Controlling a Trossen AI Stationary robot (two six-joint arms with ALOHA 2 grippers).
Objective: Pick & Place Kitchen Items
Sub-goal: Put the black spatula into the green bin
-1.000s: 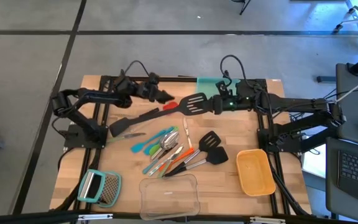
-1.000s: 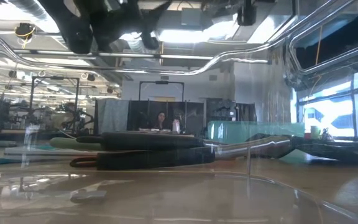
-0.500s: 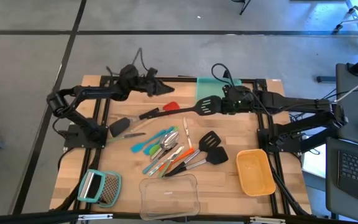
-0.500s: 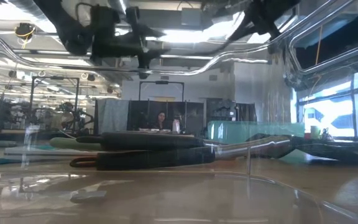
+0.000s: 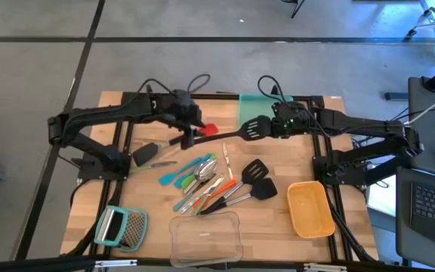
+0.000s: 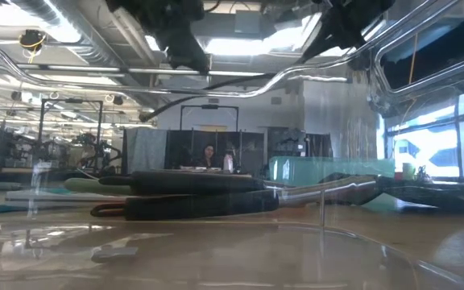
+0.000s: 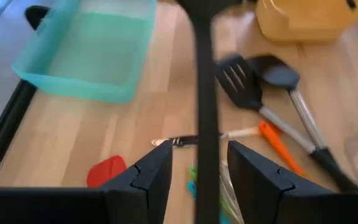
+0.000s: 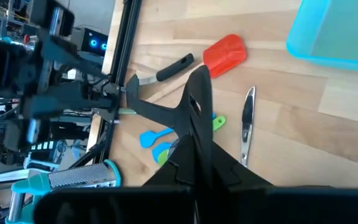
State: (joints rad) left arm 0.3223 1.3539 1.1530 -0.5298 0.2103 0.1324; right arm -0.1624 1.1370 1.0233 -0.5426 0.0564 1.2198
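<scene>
A black slotted spatula (image 5: 236, 133) hangs level above the table's far middle, with my right gripper (image 5: 278, 127) shut on it. Its long handle (image 7: 207, 124) runs toward the table's left and passes between the fingers of my left gripper (image 5: 188, 130), which stand apart on either side of it with a gap each way. Under it on the table lies a red spatula (image 5: 208, 129). More kitchen items lie heaped in the table's middle (image 5: 202, 181): teal, orange and green tools, a spoon and two black spatulas (image 5: 255, 181). My right gripper pinches the spatula's slotted head (image 8: 196, 109) between its two fingers, coming from the table's right and slanting down. The head lies face up in the hold. The spatula is lifted clear, and its handle (image 5: 214, 137) reaches out toward the table's left.
A teal container (image 5: 257, 102) stands at the far edge, a yellow one (image 5: 310, 208) at the near right, a clear one (image 5: 206, 236) at the near edge. A teal-handled grater (image 5: 119, 227) lies near left. A dark scraper (image 5: 146, 153) and a table knife (image 5: 225, 156) lie on the wood.
My left gripper has come down toward the spatula's handle, rolled about and tipped down, and now straddles the handle's free end. My right gripper has drawn the spatula a little toward the table's right and tipped it down, still clear of the table.
</scene>
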